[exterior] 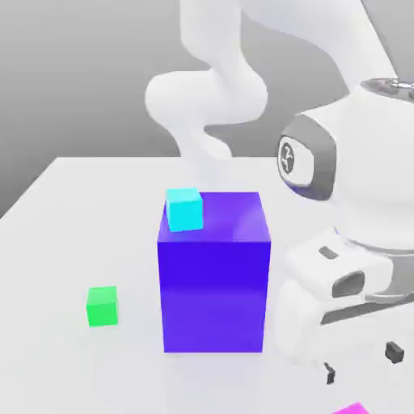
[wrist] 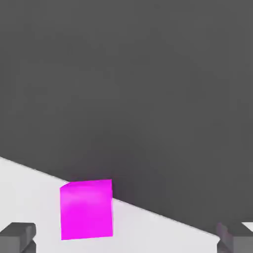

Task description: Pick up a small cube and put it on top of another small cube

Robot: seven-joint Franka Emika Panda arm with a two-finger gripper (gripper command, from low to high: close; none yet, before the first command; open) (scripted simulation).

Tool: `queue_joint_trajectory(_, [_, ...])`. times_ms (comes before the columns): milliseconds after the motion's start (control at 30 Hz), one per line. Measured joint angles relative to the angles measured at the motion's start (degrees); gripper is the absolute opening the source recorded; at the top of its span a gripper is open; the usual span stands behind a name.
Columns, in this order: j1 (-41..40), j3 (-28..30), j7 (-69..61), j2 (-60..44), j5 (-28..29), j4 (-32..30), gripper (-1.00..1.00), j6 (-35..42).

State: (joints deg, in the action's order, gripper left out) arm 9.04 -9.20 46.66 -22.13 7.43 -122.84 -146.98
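The gripper (exterior: 361, 363) is spread wide and holds nothing; its 2 dark fingertips (wrist: 18, 236) sit well apart in the hand view, with the small magenta cube (wrist: 87, 209) between them but nearer 1 side, not touched. In the exterior view the gripper hangs low at the exterior view's right, just above the worktop (exterior: 57, 242), and a sliver of the magenta cube (exterior: 352, 409) shows at the picture's lower edge, just below the fingertips. A big blue-purple block (exterior: 214, 279) stands mid-worktop, between the gripper and the small green cube (exterior: 103, 306), which rests on the worktop at the exterior view's left, well apart from the magenta cube. A cyan cube (exterior: 184, 209) sits on the block's top corner. The magenta cube is plain, matte, resting flat on the white worktop.
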Motion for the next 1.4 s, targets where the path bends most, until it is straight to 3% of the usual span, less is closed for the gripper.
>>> queue_joint_trajectory(167, [1.98, 1.31, 1.07, -10.39, 1.86, 2.06, 0.00, -5.86])
queue_joint_trajectory(200, [2.27, 1.66, 1.28, -11.84, 2.16, 2.40, -1.00, -6.94])
queue_joint_trajectory(400, [2.41, 1.82, 1.35, -12.57, 2.26, 2.56, -1.00, -7.49])
queue_joint_trajectory(600, [0.73, -0.74, -1.72, -4.00, -0.06, 1.23, -1.00, -1.76])
queue_joint_trajectory(967, [-14.07, -4.27, -29.46, 9.46, -10.88, -8.52, -1.00, -3.54])
queue_joint_trajectory(1400, [-25.57, -0.07, -60.54, 24.82, -19.95, -21.05, -1.00, -6.43])
